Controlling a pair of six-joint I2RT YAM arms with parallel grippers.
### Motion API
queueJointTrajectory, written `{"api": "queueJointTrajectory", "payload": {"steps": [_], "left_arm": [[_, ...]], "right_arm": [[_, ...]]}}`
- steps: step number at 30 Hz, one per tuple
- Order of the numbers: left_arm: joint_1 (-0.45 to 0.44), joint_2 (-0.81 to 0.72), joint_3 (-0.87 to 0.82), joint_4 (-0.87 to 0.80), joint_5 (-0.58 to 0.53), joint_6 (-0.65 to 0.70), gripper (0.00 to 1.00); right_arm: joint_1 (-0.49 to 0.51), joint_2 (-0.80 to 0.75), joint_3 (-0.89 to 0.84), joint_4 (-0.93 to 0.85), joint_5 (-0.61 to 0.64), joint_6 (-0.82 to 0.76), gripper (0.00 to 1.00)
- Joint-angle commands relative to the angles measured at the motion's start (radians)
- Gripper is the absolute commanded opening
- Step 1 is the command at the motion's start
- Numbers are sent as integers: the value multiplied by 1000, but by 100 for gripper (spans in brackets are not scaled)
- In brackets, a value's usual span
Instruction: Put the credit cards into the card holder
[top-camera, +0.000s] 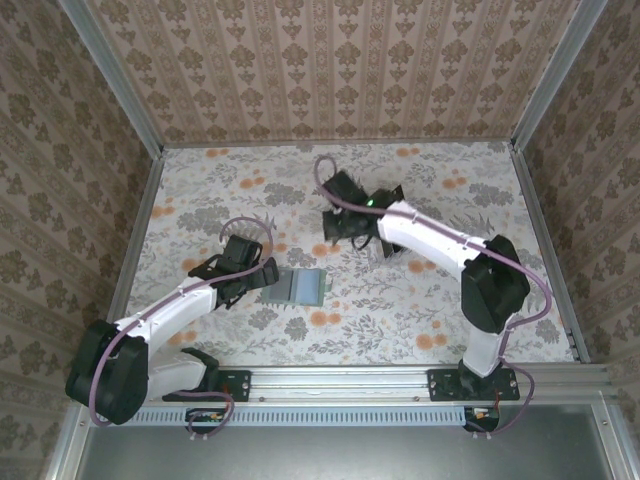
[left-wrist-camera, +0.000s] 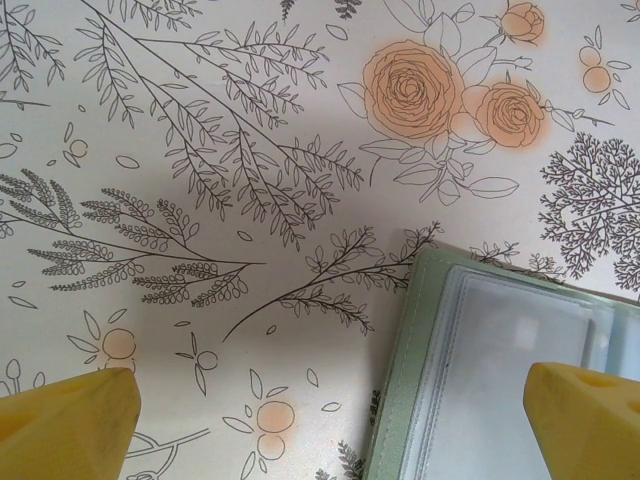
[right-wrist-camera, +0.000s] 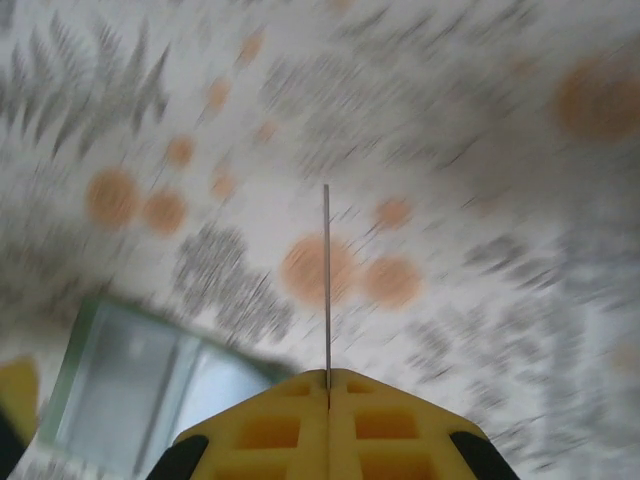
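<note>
The card holder (top-camera: 301, 287) lies open on the floral table, grey-green with a clear grey inside, and its left edge shows in the left wrist view (left-wrist-camera: 500, 370). My left gripper (top-camera: 262, 275) hovers at the holder's left edge, open, with one yellow fingertip (left-wrist-camera: 65, 425) over bare table and the other over the holder. My right gripper (right-wrist-camera: 328, 378) is shut on one of the credit cards (right-wrist-camera: 327, 280), seen edge-on as a thin dark line sticking out from the jaws. It hangs above the table up and to the right of the holder (right-wrist-camera: 150, 390). The right wrist view is blurred.
Patterned walls close the table on three sides, with a metal rail (top-camera: 350, 385) along the near edge. Bare floral tabletop (top-camera: 220, 190) stretches to the left of and behind the holder.
</note>
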Motion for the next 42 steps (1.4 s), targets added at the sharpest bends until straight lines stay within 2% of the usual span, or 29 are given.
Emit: {"api": "queueJointTrajectory", "payload": {"steps": [1, 7, 14, 20, 34, 42], "left_arm": [[6, 2, -6, -9, -26, -16, 100], [6, -10, -2, -32, -37, -7, 100], [6, -27, -13, -34, -40, -5, 100], [3, -27, -14, -33, -34, -9, 100], [-16, -59, -21, -18, -5, -5, 100], [-45, -13, 6, -5, 17, 51, 100]], "right_arm": [[93, -34, -93, 124, -25, 143, 0], [246, -38, -207, 227, 6, 255, 0], [298, -16, -302, 309, 13, 331, 0], [275, -27, -348, 277, 63, 305, 0], [118, -72, -399, 202, 52, 190, 0], [109, -126, -375, 208, 0, 199, 0]]}}
